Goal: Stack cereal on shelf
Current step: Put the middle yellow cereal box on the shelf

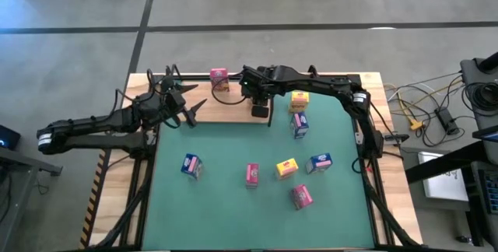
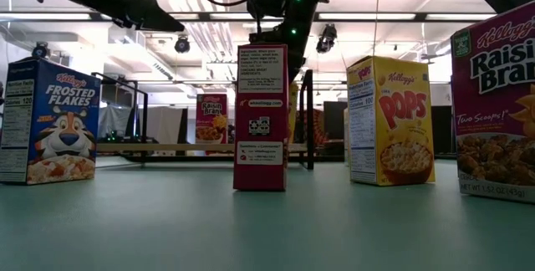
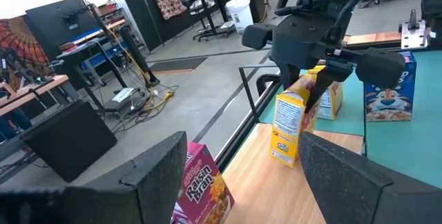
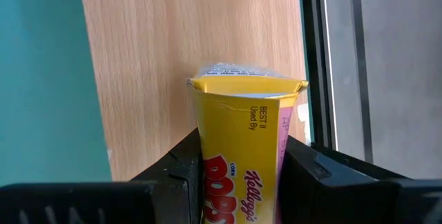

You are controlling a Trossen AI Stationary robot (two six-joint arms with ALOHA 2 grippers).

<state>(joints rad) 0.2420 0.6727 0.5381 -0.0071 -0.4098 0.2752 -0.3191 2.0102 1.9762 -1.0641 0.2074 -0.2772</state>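
Note:
The shelf (image 1: 233, 112) is a light-wood panel with black posts along the table's far edge. My right gripper (image 1: 259, 110) hangs over its right end, shut on a yellow cereal box (image 4: 242, 134), which also shows in the left wrist view (image 3: 290, 124). A pink box (image 1: 219, 79) stands upright on the shelf's far side. My left gripper (image 1: 194, 112) hovers open over the shelf's left part, its fingers (image 3: 159, 175) apart and empty, with the pink box (image 3: 204, 186) just ahead. More yellow, blue and pink boxes stand on the green mat (image 1: 233, 147). My right gripper pinches the yellow box between its two fingers (image 4: 183, 175), one on each narrow side (image 4: 202, 148), with the printed face toward the wrist camera. It comes from above, pointing down, on the box's upper part. The box hangs slightly tilted. Whether its lower end (image 3: 282, 156) touches the shelf, I cannot tell.
On the mat stand a yellow box (image 1: 299, 100) and a blue box (image 1: 300, 124) beside the shelf's right part. Nearer lie a blue box (image 1: 191, 166), a pink one (image 1: 252, 175), a yellow one (image 1: 286, 169), another blue (image 1: 320, 162) and another pink (image 1: 302, 197).

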